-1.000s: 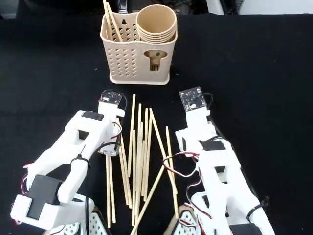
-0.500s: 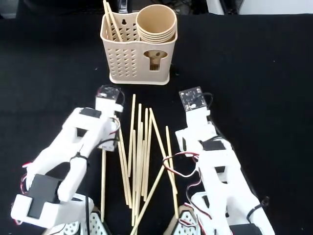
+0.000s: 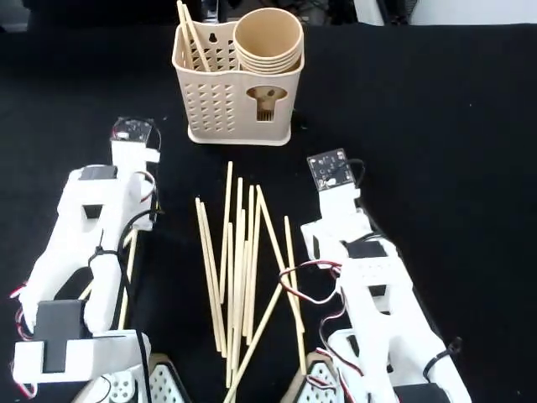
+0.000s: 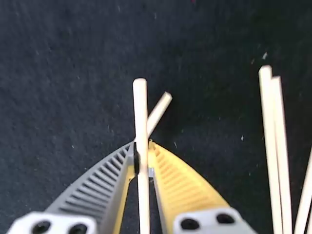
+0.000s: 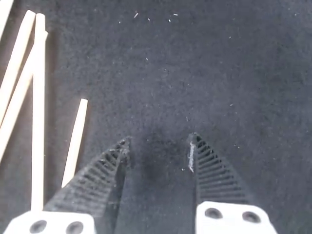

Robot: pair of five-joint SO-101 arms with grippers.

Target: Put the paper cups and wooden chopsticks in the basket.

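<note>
Wooden chopstick clamped lengthwise between left jaws, tip pointing forward

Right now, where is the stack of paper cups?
In the high view, the paper cups stand stacked in the basket at the far side of the table, beside its compartment holding two chopsticks.

the left gripper has swung left off the pile, clutching two chopsticks.
</note>
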